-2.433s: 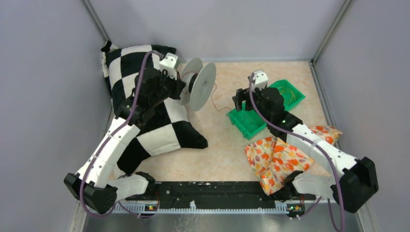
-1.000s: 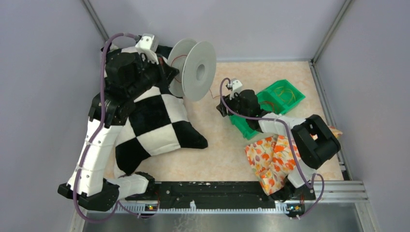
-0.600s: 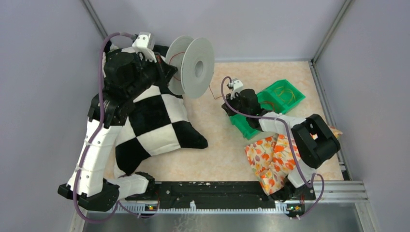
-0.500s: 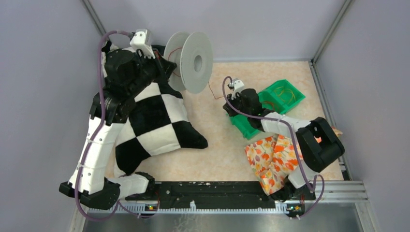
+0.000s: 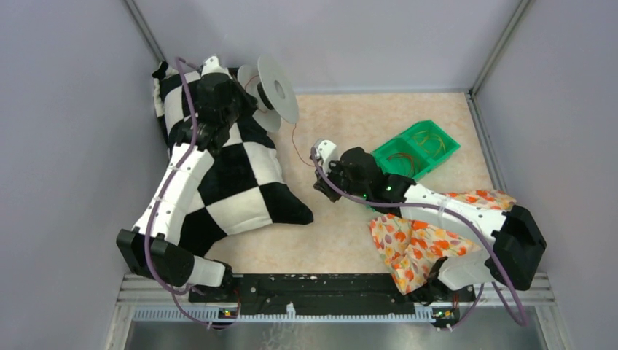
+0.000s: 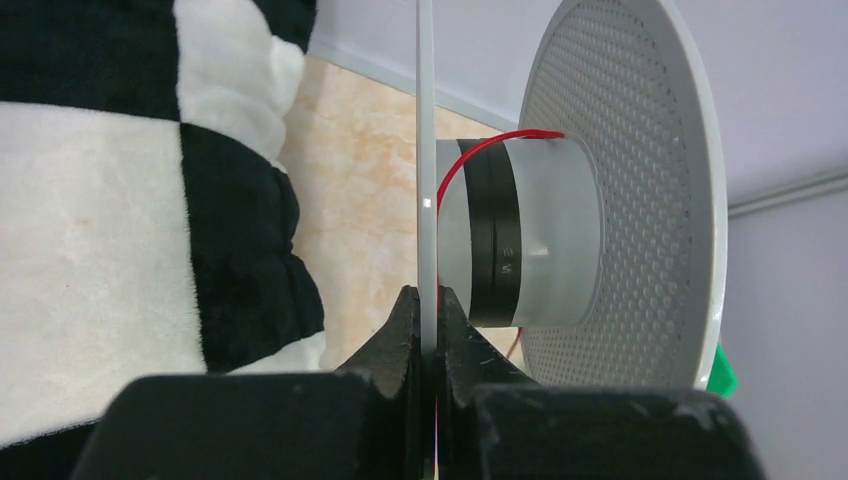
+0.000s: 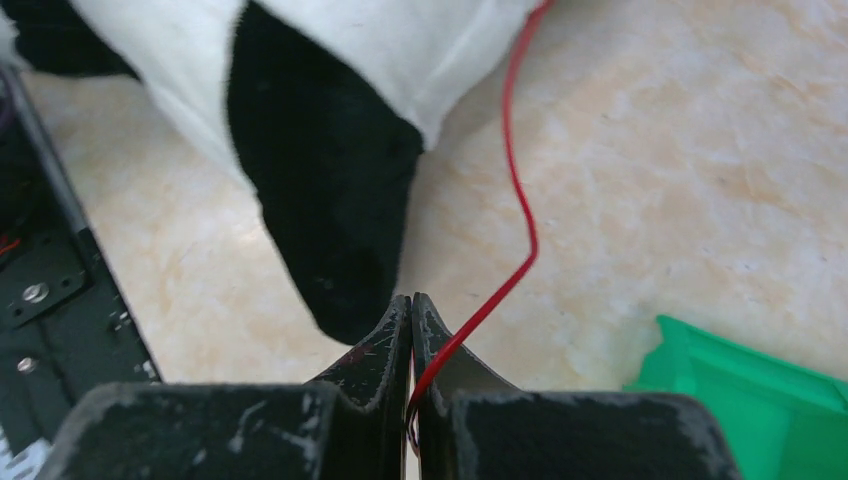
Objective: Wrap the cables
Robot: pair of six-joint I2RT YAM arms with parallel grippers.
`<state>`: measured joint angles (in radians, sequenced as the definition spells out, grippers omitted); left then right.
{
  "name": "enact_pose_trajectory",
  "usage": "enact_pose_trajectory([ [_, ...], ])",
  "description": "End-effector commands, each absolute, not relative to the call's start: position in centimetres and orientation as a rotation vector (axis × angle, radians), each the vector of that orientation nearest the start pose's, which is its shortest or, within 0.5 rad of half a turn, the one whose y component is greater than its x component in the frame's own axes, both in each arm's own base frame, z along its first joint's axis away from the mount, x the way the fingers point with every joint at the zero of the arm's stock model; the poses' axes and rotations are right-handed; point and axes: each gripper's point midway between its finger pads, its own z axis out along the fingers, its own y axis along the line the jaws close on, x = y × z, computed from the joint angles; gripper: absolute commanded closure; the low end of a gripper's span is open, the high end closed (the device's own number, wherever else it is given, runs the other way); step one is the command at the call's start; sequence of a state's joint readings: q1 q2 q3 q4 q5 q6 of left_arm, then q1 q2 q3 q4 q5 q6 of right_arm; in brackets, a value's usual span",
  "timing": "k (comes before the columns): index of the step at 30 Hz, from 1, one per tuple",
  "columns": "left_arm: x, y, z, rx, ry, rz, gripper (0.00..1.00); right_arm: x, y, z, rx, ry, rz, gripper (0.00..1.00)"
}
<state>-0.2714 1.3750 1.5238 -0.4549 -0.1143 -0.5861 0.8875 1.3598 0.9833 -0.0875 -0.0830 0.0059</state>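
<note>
A grey spool [image 5: 271, 90] is held up at the back left, above the checkered pillow [image 5: 218, 182]. My left gripper [image 5: 246, 100] is shut on the spool's near flange [image 6: 427, 150]; in the left wrist view that gripper [image 6: 430, 297] pinches the thin disc edge-on. One red cable [image 6: 482, 152] leaves the spool hub [image 6: 525, 235], and hangs down as a thin strand [image 5: 295, 142] to my right gripper [image 5: 318, 177]. The right gripper [image 7: 412, 303] is shut on the red cable [image 7: 522, 200] low over the table. More cables [image 5: 430, 140] lie curled in the green tray [image 5: 437, 162].
The black-and-white pillow [image 7: 320, 160] fills the left side, its corner just beyond the right fingertips. A floral cloth [image 5: 415, 244] lies at the front right under the right arm. The green tray's corner [image 7: 750, 395] is close on the right. Grey walls enclose the table.
The right gripper has shut on the red cable and moved left, away from the green tray toward the pillow. The left arm has carried the spool back and to the left.
</note>
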Motion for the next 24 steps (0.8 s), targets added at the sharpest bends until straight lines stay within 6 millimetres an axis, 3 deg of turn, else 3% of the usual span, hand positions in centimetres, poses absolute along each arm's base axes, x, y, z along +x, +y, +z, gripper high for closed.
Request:
enact_pose_trajectory([
  [1, 44.1, -10.7, 40.0, -0.505, 1.646, -0.552, 1.0, 21.0, 34.7, 23.0, -1.104, 1.756, 0.685, 1.0],
  [6, 46.0, -9.3, 37.6, -0.587, 1.654, -0.521, 1.0, 17.1, 35.9, 25.4, -1.205, 1.657, 0.795, 1.0],
  [15, 47.2, -7.2, 35.9, -0.625, 1.658, -0.49, 1.0, 14.5, 35.3, 29.3, -1.249, 1.583, 0.899, 1.0],
  [18, 47.5, -8.3, 35.6, -0.503, 1.674, -0.497, 1.0, 14.3, 35.2, 31.3, -1.237, 1.53, 0.911, 1.0],
  [24, 47.1, -13.5, 33.6, -0.202, 1.838, -0.675, 1.0, 16.3, 36.5, 35.7, -1.169, 1.458, 0.863, 1.0],
])
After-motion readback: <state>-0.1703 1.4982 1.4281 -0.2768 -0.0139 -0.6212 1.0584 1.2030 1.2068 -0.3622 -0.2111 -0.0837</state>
